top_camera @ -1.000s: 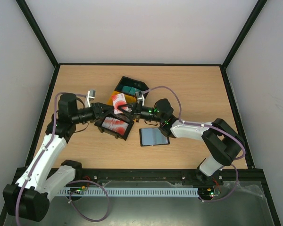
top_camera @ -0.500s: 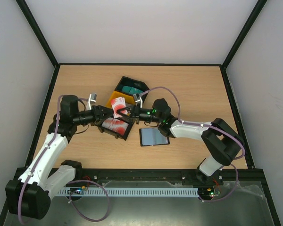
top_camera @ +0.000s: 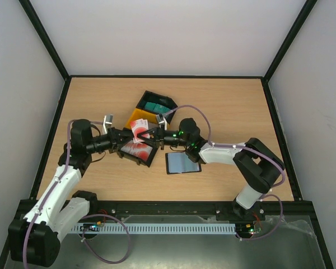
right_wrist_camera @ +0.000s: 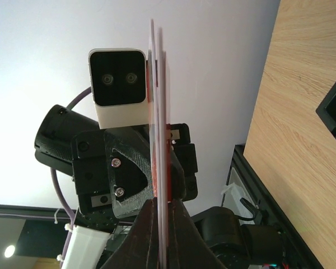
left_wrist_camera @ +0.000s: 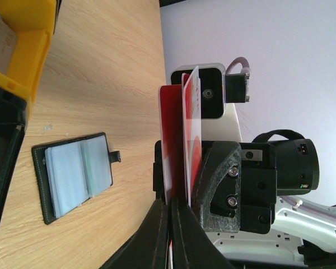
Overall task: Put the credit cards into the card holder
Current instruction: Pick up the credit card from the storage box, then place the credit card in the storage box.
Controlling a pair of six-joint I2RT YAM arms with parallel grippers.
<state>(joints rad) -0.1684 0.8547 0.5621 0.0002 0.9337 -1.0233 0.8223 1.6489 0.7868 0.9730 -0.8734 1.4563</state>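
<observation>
Two red-and-white credit cards (top_camera: 140,130) hang on edge in mid-air between my two grippers, over the bins. My left gripper (top_camera: 132,136) is shut on the lower edge of the red card (left_wrist_camera: 171,145). A second card (left_wrist_camera: 191,123) stands close beside it. From the opposite side my right gripper (top_camera: 150,134) is shut on the same cards (right_wrist_camera: 159,112). The jaws of each show pressed together, left (left_wrist_camera: 171,210) and right (right_wrist_camera: 163,204). The card holder (top_camera: 183,162) lies open on the table to the right, its grey-teal pockets (left_wrist_camera: 73,176) facing up.
A black bin (top_camera: 137,151) with more red-and-white cards sits right below the grippers. Behind it stand a yellow bin (top_camera: 139,116) and a black bin (top_camera: 157,103) holding teal cards. The table's black frame runs along the near edge.
My left gripper has shut on the cards that the right gripper holds. Both grippers and the cards have drifted slightly down.
</observation>
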